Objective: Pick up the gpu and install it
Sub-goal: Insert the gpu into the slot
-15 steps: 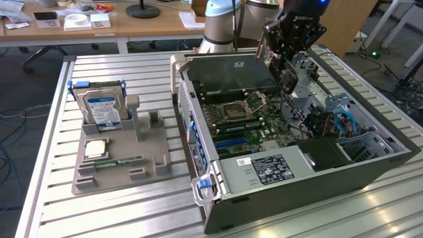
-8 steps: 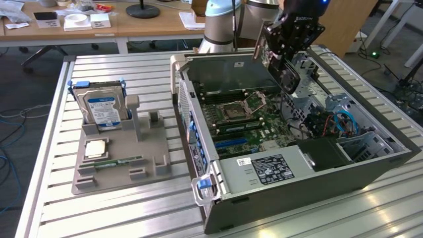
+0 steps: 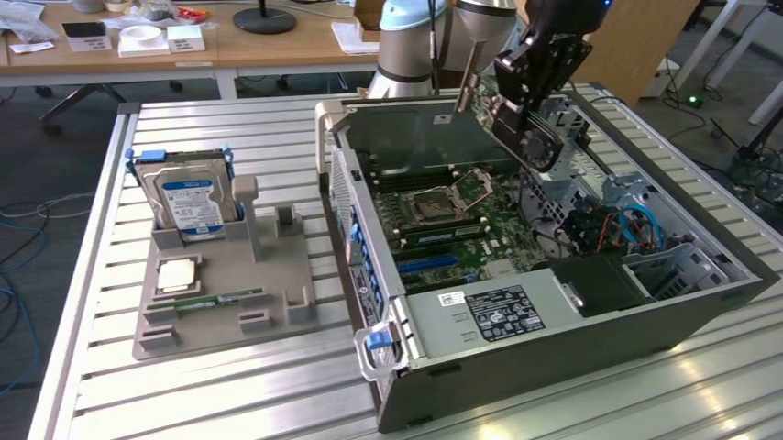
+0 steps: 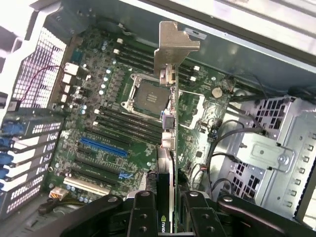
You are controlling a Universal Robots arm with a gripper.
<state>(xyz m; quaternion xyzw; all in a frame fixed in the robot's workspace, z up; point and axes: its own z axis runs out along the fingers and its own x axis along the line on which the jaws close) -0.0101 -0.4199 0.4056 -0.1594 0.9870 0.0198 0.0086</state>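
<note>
Exterior view: the claw [image 3: 529, 108] hung over the open computer case [image 3: 575, 321], clamped on the gpu [image 3: 526, 137]. The card was held tilted in the air, dark face showing, and touched nothing but the claw. Its pale end bracket [image 3: 468, 78] stuck up beside the claw, toward the exterior view's left. The motherboard [image 3: 459, 225] lay below the claw inside the case, with the CPU socket [image 3: 441, 203] below it too, a bit toward the exterior view's left. Well apart from the claw, out on the bench [image 3: 612, 403], sat a grey holder tray [image 3: 215, 321]. It carried a hard drive [image 3: 190, 197] standing upright, a square chip [image 3: 178, 275] and a RAM stick [image 3: 220, 301] lying flat.

Wrist view: the claw [image 4: 170, 217] gripped the gpu [image 4: 168, 143] edge-on, with black fingers [image 4: 143, 217] pressed on both faces at less than half spread. The card ran straight out from the claw, bracket [image 4: 174, 44] at the far end. The motherboard [image 4: 113, 98] was beneath, clear of the card. The CPU socket [image 4: 148, 96] was under the card's far half. A blue slot [image 4: 103, 147] lay off to one side of the claw, near but not under it. A metal drive cage [image 4: 266, 148] sat on the claw's other side.
</note>
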